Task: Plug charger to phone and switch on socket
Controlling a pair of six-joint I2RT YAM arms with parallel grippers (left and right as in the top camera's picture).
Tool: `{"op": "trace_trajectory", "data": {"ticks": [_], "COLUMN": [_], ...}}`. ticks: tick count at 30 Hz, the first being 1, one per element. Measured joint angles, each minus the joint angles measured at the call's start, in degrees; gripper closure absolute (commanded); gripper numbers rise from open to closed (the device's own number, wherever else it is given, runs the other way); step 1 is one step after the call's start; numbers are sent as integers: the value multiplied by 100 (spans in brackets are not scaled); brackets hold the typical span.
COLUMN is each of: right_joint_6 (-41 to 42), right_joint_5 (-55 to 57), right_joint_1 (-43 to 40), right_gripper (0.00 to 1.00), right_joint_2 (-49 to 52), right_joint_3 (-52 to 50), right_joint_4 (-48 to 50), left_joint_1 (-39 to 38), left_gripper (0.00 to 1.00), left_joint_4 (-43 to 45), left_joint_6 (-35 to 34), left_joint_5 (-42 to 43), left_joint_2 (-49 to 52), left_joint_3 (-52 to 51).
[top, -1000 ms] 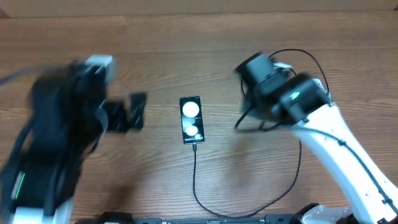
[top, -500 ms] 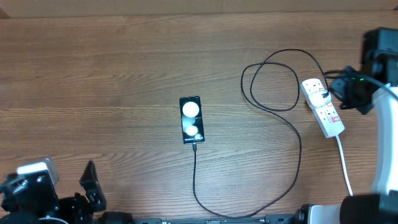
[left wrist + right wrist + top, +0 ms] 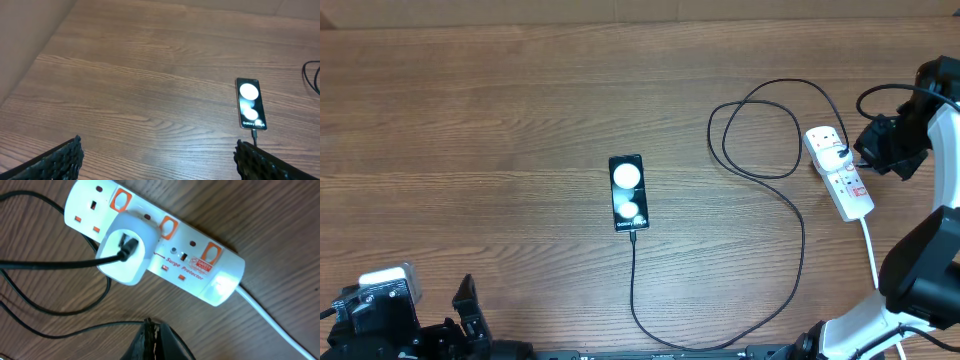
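Observation:
The black phone [image 3: 627, 192] lies at the table's middle with two white glares; it also shows in the left wrist view [image 3: 250, 103]. The thin black charger cable [image 3: 798, 250] is plugged into its lower end, loops right and runs to a white adapter [image 3: 123, 252] seated in the white socket strip [image 3: 838, 172]. In the right wrist view the strip [image 3: 200, 270] has orange-red switches. My right gripper [image 3: 865, 152] is shut just right of the strip, its tip [image 3: 152, 330] over the cable. My left gripper [image 3: 468, 308] is open and empty at the front left.
The strip's white cord [image 3: 873, 265] runs toward the front right edge. A cable loop [image 3: 760, 130] lies left of the strip. The left fingers [image 3: 55, 160] frame bare wood in front of the phone.
My left arm has pulled back from beside the phone to the front left corner. My right arm has swung right to the socket strip and now sits close beside it.

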Motion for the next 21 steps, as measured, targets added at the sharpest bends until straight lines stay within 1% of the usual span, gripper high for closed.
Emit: {"op": "trace_trajectory", "data": {"ticks": [4,13,21], "right_joint_6": [-61,-210,-238], "right_joint_5": [-39,-68,-52], "right_joint_1": [2,0,-20], "right_gripper": [96,96,96], "right_joint_2": [173,981,1027], "right_joint_3": [0,0,0], "right_joint_4": [216,302,643], "left_joint_1": [0,-2,-2], "left_gripper": [0,0,0], "left_joint_4": [9,48,50], "left_joint_6": [-2,-2,-2], "left_joint_5": [20,129,146], "left_joint_2": [0,0,0], "left_joint_3": [0,0,0]}}
